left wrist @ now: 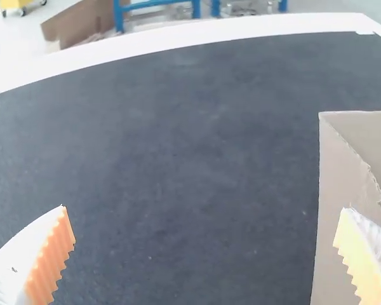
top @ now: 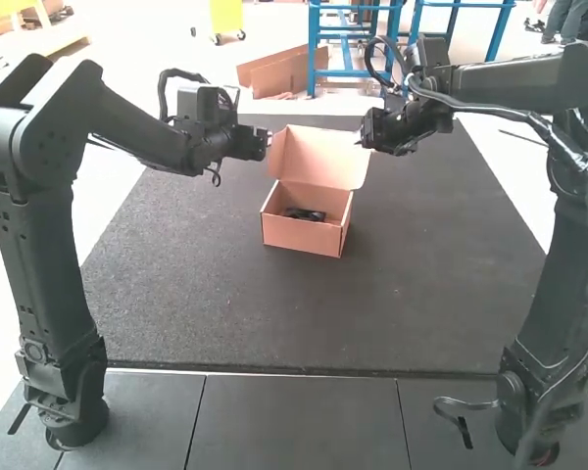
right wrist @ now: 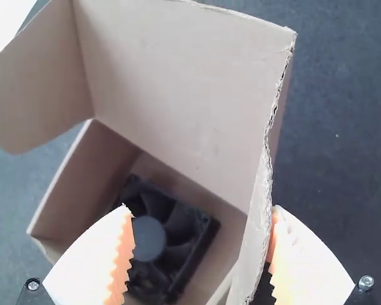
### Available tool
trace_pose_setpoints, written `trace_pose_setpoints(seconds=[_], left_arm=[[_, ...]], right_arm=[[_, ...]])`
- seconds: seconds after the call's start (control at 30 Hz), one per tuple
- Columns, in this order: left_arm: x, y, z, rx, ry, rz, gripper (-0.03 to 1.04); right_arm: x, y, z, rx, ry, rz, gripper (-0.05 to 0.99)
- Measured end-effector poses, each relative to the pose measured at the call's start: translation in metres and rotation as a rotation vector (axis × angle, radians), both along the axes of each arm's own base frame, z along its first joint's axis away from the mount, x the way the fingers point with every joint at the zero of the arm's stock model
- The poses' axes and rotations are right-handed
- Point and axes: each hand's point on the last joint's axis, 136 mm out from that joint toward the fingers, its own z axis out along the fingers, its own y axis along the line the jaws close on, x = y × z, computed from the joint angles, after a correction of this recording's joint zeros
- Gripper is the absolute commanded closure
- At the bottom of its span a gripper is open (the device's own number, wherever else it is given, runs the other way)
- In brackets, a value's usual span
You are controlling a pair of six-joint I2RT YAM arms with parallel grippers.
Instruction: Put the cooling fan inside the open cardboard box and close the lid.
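High view: noted an open brown cardboard box [top: 307, 227] on a dark grey mat [top: 225, 294] covering the counter, placed between the left fingers [top: 261, 145] and the right fingers [top: 365, 133] and lower than both. Found its lid [top: 318, 157] standing upright from the far wall, with the left fingers just beside one side edge and the right fingers at the other. Observed a black square cooling fan [top: 305, 213] lying flat on the box floor, well below both sets of fingers.

Left wrist view: recorded white ribbed left fingers [left wrist: 47, 260] with orange toothed pads, set wide apart and clamped on nothing. Noted a plain cardboard panel [left wrist: 352, 165] of the box just beside one finger, with bare mat beneath the rest of the gap. Unable to confirm contact between that pad and the cardboard.

Right wrist view: recorded right fingers [right wrist: 105, 267] of the same white and orange make, about half open and gripping nothing. Found the lid's rough corrugated side edge running down into the gap, close against one orange pad; contact not confirmed. Sighted the fan [right wrist: 168, 244] beneath and between the fingers, inside the box walls, round hub facing up and blades visible around it. Noted one side flap of the lid folded inward, opposite the edge lying between the fingers.
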Motion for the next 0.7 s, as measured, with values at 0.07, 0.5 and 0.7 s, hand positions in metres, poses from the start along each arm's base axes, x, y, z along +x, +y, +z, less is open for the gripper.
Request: trace_pose_setpoints(seconds=[0.07,0.5,0.7], left_arm=[[0.0,0.0,0.0,0.0,0.002,-0.001,0.04],[-0.001,0.0,-0.002,-0.001,0.009,0.0,0.04],[-0.001,0.0,-0.002,-0.001,0.01,-0.002,0.04]], right_arm=[[0.001,0.0,0.0,-0.007,-0.008,0.001,0.65],[-0.003,0.017,-0.01,-0.101,-0.072,0.015,0.75],[-0.006,0.022,-0.017,-0.173,-0.104,-0.004,0.85]])
